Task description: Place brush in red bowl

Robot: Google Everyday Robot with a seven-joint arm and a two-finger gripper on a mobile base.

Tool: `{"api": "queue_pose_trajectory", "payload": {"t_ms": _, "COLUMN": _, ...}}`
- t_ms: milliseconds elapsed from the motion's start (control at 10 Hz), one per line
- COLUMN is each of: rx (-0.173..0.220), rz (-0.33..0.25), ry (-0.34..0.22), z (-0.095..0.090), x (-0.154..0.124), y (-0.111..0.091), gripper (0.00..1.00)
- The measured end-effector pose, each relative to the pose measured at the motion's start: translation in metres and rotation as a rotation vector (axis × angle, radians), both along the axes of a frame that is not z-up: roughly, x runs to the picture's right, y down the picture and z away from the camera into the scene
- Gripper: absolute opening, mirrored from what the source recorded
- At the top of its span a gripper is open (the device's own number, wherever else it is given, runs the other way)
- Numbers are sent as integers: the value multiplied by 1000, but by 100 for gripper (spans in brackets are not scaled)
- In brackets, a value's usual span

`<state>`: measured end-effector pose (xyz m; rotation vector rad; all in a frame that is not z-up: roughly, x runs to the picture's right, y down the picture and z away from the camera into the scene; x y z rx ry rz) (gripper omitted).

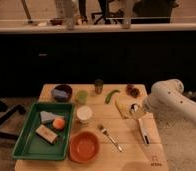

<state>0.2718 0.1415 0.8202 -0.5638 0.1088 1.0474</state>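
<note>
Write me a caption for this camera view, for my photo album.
The robot's hand poised at the head of the brush lying on a wooden table, the red bowl empty nearby.

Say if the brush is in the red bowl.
Out: the brush lies on the table, gripper by its head; red bowl empty.
</note>
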Motion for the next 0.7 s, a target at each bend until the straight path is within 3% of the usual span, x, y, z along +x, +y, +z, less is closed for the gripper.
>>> {"api": "queue_pose_trajectory", "payload": {"t_ms": 700, "rx": -69, "rz": 131, "ry": -155, "z": 30, "x": -12, "y": 26, "gripper": 80}}
